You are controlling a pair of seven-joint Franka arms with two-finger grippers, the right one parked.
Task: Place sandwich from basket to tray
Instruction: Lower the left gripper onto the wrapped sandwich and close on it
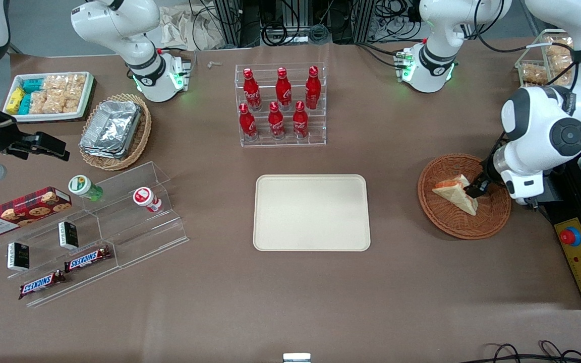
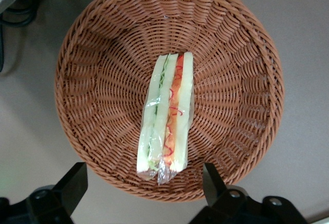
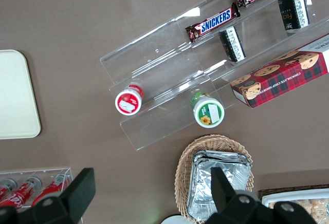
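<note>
While the wrapped triangular white-bread sandwich [image 2: 167, 116] stands on its edge in the round reddish-brown wicker basket [image 2: 103, 70], the left arm's black two-finger gripper [image 2: 144, 185] hangs over the basket's rim, fingers spread wide and holding nothing, probably lined up to straddle the wedge's narrow end. Toward the table's middle waits the bare cream rectangular tray [image 1: 312, 212].

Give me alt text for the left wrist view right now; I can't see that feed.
A wrapped sandwich stands on its edge in the middle of a round reddish-brown wicker basket, cut edge with green and orange-red filling facing the camera. The left arm's gripper hangs above it, fingers open, not touching the sandwich.
</note>
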